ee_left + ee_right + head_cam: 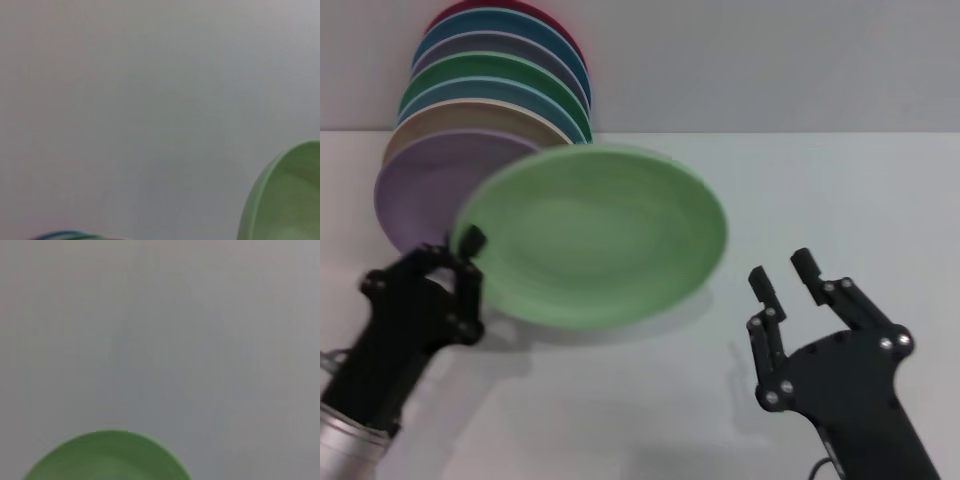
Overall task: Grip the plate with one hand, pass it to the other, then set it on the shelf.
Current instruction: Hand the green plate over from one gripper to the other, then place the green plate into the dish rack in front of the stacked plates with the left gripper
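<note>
The black two-fingered left gripper holds the round pastel-green matte plate by its rim above the white bench; the black right gripper, fingers partly open, waits beside it.

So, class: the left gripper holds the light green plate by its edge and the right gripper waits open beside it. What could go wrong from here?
1. The left gripper pinches only the rim of the light green plate, so the plate could tilt or slip out.
2. The right gripper, jaws open, might bump the rim while closing in.
3. A dropped plate could hit the stack of plates.
</note>
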Motion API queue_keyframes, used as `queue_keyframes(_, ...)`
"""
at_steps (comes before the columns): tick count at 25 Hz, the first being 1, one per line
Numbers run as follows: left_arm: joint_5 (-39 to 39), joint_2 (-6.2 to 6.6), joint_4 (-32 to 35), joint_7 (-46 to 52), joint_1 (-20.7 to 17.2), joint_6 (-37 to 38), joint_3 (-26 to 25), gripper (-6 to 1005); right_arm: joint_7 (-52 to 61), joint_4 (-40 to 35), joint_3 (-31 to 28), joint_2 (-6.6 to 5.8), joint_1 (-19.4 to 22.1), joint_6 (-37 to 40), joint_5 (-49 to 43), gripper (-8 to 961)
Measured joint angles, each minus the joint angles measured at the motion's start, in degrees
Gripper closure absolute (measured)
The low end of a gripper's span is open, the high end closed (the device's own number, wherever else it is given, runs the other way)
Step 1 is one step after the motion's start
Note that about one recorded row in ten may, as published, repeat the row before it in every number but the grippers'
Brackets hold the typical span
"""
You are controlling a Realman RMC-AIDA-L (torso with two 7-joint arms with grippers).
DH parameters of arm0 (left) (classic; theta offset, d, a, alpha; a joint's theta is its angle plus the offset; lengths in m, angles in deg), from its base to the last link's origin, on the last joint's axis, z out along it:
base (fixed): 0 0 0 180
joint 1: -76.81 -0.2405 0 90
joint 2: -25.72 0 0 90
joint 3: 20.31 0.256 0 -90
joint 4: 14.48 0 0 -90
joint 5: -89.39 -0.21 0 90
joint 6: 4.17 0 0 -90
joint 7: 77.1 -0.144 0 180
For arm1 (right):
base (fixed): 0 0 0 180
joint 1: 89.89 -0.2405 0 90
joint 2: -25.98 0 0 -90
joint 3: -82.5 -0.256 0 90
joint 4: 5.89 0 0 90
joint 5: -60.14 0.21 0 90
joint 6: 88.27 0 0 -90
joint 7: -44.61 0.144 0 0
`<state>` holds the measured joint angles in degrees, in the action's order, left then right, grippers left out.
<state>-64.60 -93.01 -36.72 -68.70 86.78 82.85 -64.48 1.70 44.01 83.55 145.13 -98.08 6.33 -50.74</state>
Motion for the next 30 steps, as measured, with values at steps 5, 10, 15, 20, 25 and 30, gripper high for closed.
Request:
queue_keyframes(5, 0.0, 0.50, 0.7, 3.0, -0.7, 6.2, -5.5, 940, 1.1, -2.1, 0.6, 0.00, -0.1, 2.3, -0.8, 661)
queue_keyframes(10, -0.6, 1.68, 4.1, 7.2, 1.2, 11.3, -13.1, 940, 5.5, -6.0, 0.4, 0.26, -0.7, 1.6, 1.4, 662)
queue_keyframes(15, -0.6, 3.32, 9.4, 7.9, 5.3, 14.5, -13.7, 940, 6.3, -7.7, 0.3, 0.24, -1.1, 1.3, 3.4, 662)
queue_keyframes(20, -0.6, 3.71, 15.0, 7.0, 8.7, 17.3, -13.6, 940, 6.4, -8.2, 0.3, 0.17, -1.4, 0.5, 6.0, 661)
queue_keyframes(25, -0.8, 4.82, 19.1, 5.1, 11.2, 17.3, -13.0, 939, 6.4, -8.4, 0.1, 0.10, -1.4, 0.0, 6.7, 661)
queue_keyframes(30, -0.8, 6.01, 20.9, 3.3, 12.0, 17.1, -12.6, 939, 6.4, -8.6, -0.6, 0.14, -1.2, -0.1, 6.7, 662)
